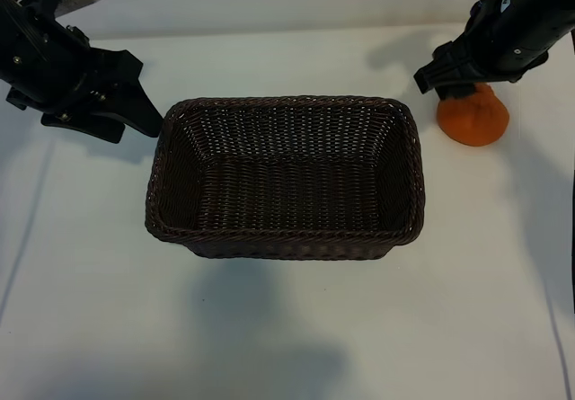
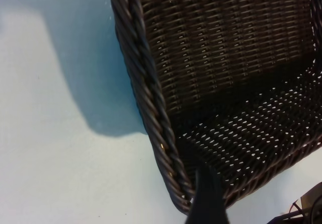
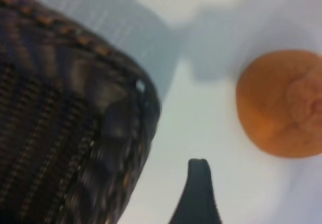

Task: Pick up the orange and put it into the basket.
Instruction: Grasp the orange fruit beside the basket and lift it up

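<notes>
The dark-brown wicker basket (image 1: 278,235) stands empty in the middle of the white table. The orange (image 1: 476,120) lies on the table just off the basket's far right corner, apart from it. My right gripper (image 1: 445,80) hovers open over the orange's left side, holding nothing. In the right wrist view the orange (image 3: 282,103) sits beyond one dark finger (image 3: 198,194), with the basket's corner (image 3: 115,108) beside it. My left gripper (image 1: 137,120) hangs open and empty by the basket's far left corner. The left wrist view shows the braided rim (image 2: 146,83) and one finger (image 2: 206,199).
White tabletop (image 1: 287,328) runs all round the basket, with wide room in front of it. The table's far edge meets a pale wall (image 1: 269,0) behind both arms.
</notes>
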Motion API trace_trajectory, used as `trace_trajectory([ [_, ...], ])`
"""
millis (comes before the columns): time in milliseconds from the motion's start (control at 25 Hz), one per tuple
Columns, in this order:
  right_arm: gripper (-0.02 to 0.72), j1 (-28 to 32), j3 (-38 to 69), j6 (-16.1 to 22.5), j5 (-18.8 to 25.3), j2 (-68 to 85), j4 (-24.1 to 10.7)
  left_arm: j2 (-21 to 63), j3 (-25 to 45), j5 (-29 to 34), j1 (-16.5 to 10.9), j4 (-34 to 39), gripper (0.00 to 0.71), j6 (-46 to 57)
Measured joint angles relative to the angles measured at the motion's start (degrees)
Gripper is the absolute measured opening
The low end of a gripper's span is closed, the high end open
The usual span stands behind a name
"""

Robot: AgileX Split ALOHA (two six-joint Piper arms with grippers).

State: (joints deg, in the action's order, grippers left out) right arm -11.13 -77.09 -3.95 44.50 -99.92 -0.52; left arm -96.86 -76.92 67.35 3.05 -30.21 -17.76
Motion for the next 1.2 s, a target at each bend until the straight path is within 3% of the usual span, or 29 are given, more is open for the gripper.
trace_trajectory([
  [320,0.568,4.48,-0.06,0.00,-1.55,-5.61,0.07,0.00,0.00,0.00,0.00,0.00,0.575,0.00],
  [880,0.568,4.73,0.06,0.00,-10.25,-11.74,-0.31,0.00,0.00,0.00,0.00,0.05,0.575,-0.05],
  [1040,0.568,4.73,0.06,0.05,-11.13,-13.04,-2.19,0.00,0.00,0.00,0.00,0.05,0.575,-0.11],
  [1200,0.568,4.73,0.06,2.19,-11.36,-14.27,-6.75,0.00,0.00,0.00,0.00,0.05,0.575,-0.05],
])
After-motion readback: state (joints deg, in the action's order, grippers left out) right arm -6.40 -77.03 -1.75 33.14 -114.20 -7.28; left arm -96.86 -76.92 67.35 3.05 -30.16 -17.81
